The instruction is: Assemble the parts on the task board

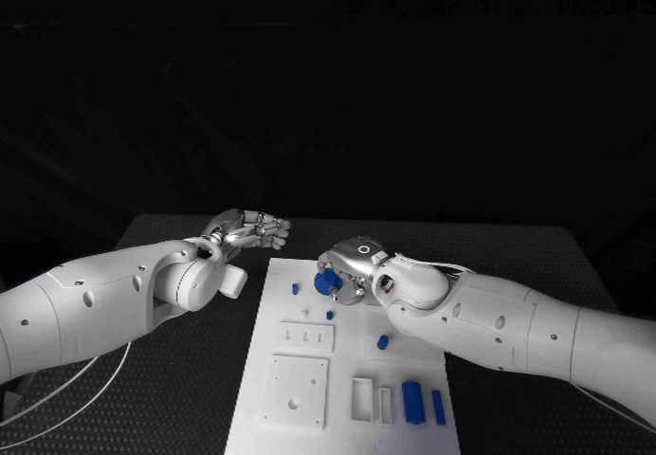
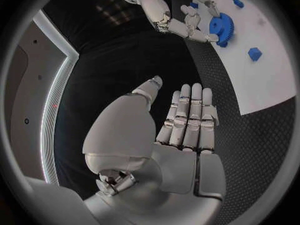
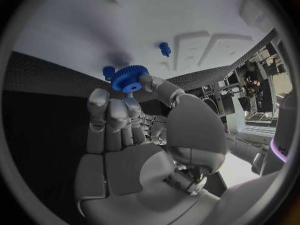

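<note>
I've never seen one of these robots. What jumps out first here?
The right hand pinches a blue gear just above the far end of the white task board. The left hand hovers off the board's far left corner, fingers together, holding nothing. More small blue parts lie near the board's near end.

Right hand (image 1: 358,270) hides little of blue gear (image 1: 327,282).
</note>
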